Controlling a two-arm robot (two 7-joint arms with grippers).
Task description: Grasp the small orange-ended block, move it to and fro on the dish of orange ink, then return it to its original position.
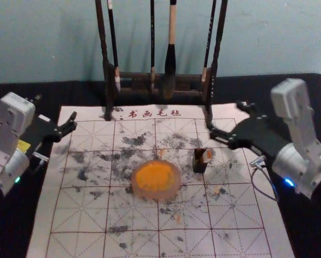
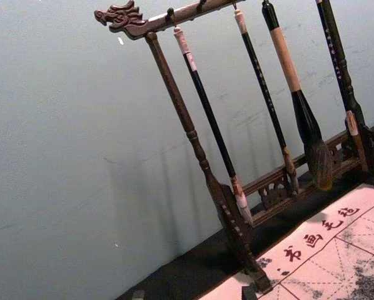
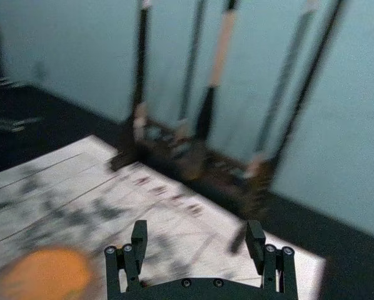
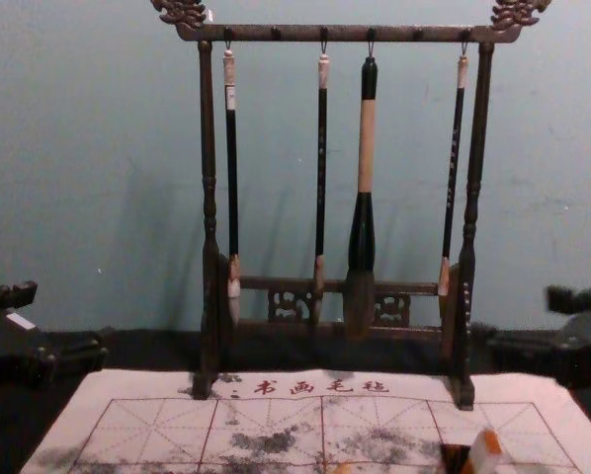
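Well, left gripper (image 1: 57,110) and right gripper (image 1: 225,117), jaws wide, flank the blotchy gridded mat (image 1: 85,217).

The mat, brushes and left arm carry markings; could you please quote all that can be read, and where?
"书画毛毡": far edge of the mat.
Second brush handle and rightmost brush handle: characters too small.
Leftmost brush: label too small.
Left arm: yellow label too small.

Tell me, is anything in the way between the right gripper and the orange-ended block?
Nothing visible stands between the open right gripper and the orange-ended block's exposed top; a dark holder hides its lower part.
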